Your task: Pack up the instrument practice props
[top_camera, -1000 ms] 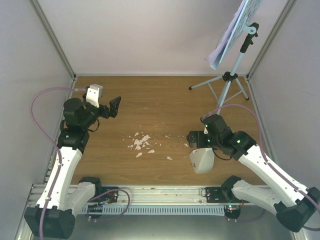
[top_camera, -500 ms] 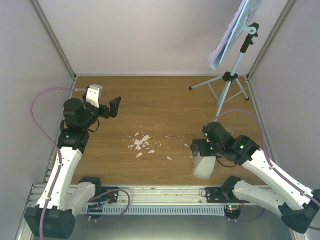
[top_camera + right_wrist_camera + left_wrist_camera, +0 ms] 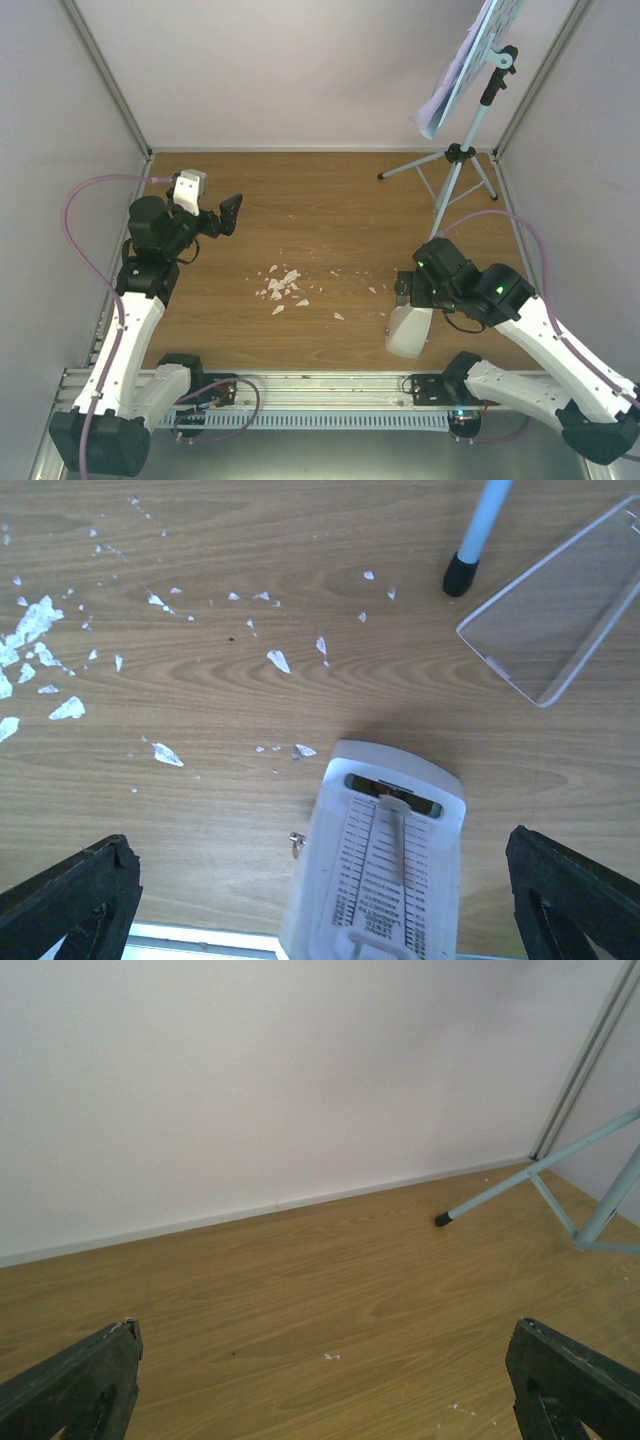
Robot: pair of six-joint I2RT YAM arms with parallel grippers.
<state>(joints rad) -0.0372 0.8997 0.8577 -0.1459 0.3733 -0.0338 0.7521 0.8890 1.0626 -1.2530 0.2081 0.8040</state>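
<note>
The white metronome (image 3: pixel 407 330) sits near the table's front edge with its scale face up, and shows large in the right wrist view (image 3: pixel 385 870). My right gripper (image 3: pixel 405 292) hovers well above its narrow end, open and empty, with the fingers (image 3: pixel 70 900) wide either side of it (image 3: pixel 320 852). The pale blue music stand (image 3: pixel 468 140) stands at the back right, with white sheet-music pages (image 3: pixel 465 60) on its desk. My left gripper (image 3: pixel 225 218) is open and empty above the table's left side (image 3: pixel 320 1380). The stand's legs (image 3: pixel 540 1175) show ahead of it.
White crumbly scraps (image 3: pixel 282 287) lie mid-table and show in the right wrist view (image 3: pixel 40 630). A clear plastic cover (image 3: pixel 555 610) lies beside a stand foot (image 3: pixel 460 575). Walls close the left, back and right. A metal rail (image 3: pixel 300 385) runs along the front.
My right arm has drawn back to the right and toward the near edge. The metronome has shifted slightly toward the front edge. The left arm has not moved.
</note>
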